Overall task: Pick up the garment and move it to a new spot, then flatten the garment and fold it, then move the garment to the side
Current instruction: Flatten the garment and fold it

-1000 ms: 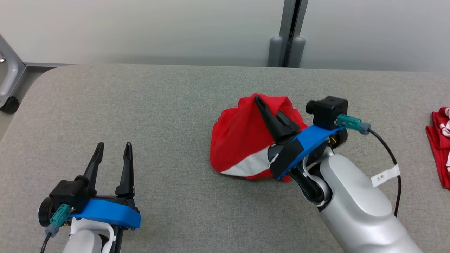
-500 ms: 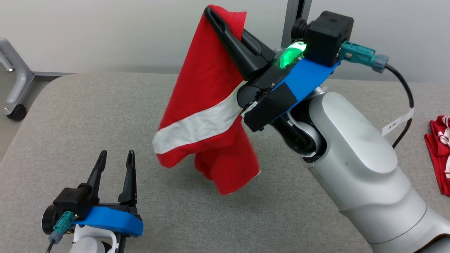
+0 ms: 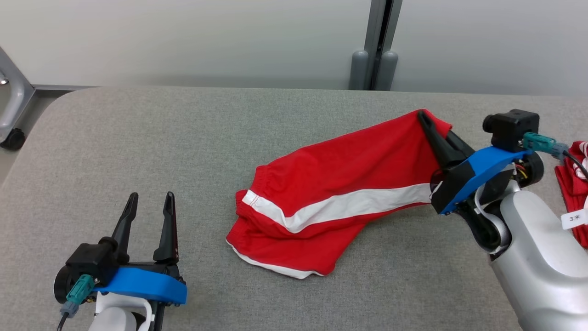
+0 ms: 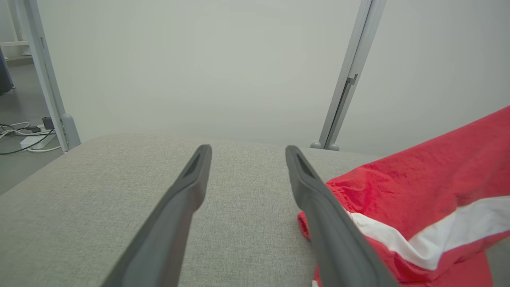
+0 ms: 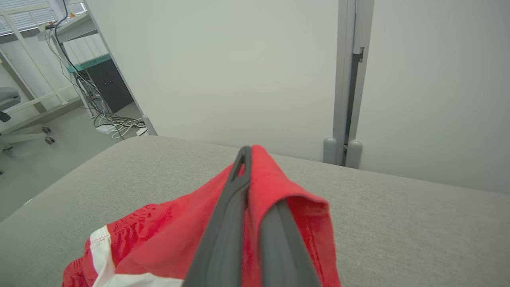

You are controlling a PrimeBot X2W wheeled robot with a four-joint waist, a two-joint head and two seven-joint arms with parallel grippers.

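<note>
At far left of the head view: left gripper (image 3: 151, 196) with two long dark fingers, low over the grey fabric-covered table (image 3: 161, 128), jaws spread wide, nothing between them. Confirmed in the left wrist view, left gripper (image 4: 247, 148) pointing across bare table.

At centre: red shorts-like garment with a broad white side stripe (image 3: 330, 202). Gathered elastic edge and white-trimmed hem resting on the table; opposite end raised toward the upper right. Long axis from lower left to upper right, along the stripe.

At right: right gripper (image 3: 434, 124), jaws clenched on the far corner of the garment.

At the extreme right edge: a second red-and-white cloth (image 3: 574, 184), apart from the garment.

Governing relation: garment to the right of the open jaws, free end nearer the left arm. Judged next: lower the held end, then spread along the long axis.

View differences:
- Left wrist view: gathered edge of the garment (image 4: 418, 187) just beside the right-hand finger; contact not determinable.
- Right wrist view: cloth of the garment (image 5: 167, 223) pinched at the right gripper (image 5: 261, 175), a fold draped over one finger.
- Head view: full length and lie of the stripe.
</note>
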